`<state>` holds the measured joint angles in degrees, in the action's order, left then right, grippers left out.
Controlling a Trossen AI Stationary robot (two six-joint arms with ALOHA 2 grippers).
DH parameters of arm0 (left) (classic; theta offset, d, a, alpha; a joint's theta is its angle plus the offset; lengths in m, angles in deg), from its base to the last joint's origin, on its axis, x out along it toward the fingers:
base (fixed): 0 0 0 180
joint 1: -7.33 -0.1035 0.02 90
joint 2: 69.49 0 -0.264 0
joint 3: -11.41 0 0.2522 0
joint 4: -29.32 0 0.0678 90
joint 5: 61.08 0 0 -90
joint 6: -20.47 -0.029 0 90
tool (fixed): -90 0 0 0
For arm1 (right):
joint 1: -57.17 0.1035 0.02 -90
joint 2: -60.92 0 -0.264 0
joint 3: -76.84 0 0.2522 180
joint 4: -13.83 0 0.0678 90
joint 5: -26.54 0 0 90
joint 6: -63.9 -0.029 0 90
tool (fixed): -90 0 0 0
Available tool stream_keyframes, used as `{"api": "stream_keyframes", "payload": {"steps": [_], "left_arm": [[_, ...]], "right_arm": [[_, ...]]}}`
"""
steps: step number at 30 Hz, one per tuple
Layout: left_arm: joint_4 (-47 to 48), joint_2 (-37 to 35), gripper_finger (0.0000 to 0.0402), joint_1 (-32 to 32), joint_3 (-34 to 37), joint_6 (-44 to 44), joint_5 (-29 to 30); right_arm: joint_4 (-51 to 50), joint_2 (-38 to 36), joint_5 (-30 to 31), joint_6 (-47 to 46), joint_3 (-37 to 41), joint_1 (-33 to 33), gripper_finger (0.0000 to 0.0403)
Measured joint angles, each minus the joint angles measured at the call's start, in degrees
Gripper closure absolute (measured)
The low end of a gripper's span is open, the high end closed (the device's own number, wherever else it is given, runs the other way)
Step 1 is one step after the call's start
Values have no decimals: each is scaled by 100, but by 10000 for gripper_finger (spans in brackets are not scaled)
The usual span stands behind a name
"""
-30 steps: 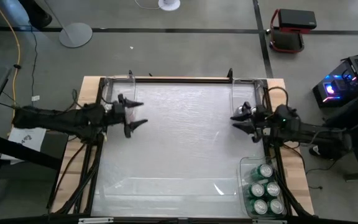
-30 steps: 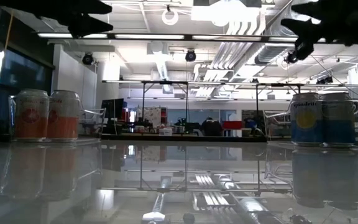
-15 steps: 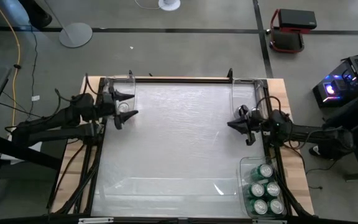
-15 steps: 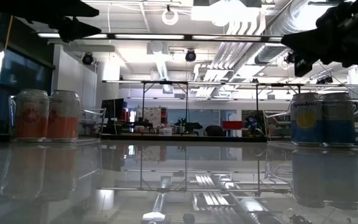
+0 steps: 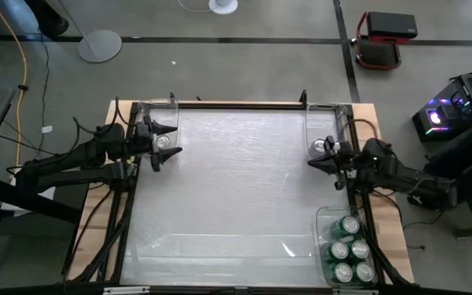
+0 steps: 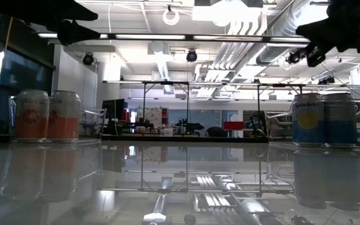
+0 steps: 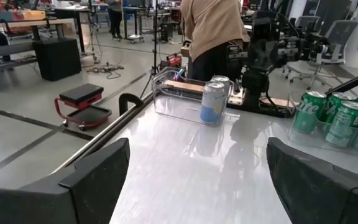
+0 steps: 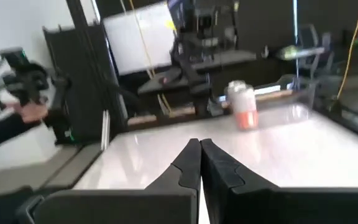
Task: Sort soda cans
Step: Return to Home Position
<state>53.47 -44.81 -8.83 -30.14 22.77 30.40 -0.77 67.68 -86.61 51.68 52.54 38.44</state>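
Note:
The high view shows my left gripper [image 5: 170,140] open, over the clear far-left bin [image 5: 156,109], with a silver can top [image 5: 164,142] between its fingers. In the low view it [image 6: 74,28] hangs well above two orange cans [image 6: 47,115]. My right gripper [image 5: 316,161] is shut beside the far-right bin [image 5: 322,115], which holds blue-and-yellow cans [image 6: 324,119]; it stands high above them [image 6: 314,53]. Several green cans [image 5: 349,248] stand in the near-right bin. The left wrist view shows a blue can [image 7: 213,102] and green cans [image 7: 331,115] past the open fingers [image 7: 197,186]. The right wrist view shows an orange can [image 8: 244,106] beyond the shut fingers [image 8: 199,165].
The white tabletop [image 5: 236,188] lies bare between the bins. A person in a tan top [image 7: 213,25] stands beyond the table's right side. A hand holding a controller [image 8: 23,112] shows off the table in the right wrist view. A metal rail [image 5: 236,104] runs along the far edge.
My left gripper swung toward the table's far-left corner and came over the far-left bin, then stayed still. My right gripper drew back a little toward the table's right edge. No can moved.

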Motion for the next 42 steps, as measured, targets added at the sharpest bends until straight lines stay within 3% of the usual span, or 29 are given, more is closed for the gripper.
{"api": "stream_keyframes", "payload": {"steps": [4,11,19,23,29,42], "left_arm": [[46,0,46,2,0,15,-110],[51,0,46,32,0,109,-144],[-6,-1,46,53,20,197,-142],[-468,-104,46,59,335,227,-390],[-620,-537,46,57,830,467,-391],[-992,-1636,46,63,1825,864,-593]], "right_arm": [[-51,-661,-51,-346,437,0,403],[872,-611,-47,-562,1002,8,403],[896,-578,-3,-538,998,419,403],[761,-576,87,-380,998,898,403],[387,-574,738,-30,998,1580,403],[375,-574,1142,-308,1002,1867,403]]}}
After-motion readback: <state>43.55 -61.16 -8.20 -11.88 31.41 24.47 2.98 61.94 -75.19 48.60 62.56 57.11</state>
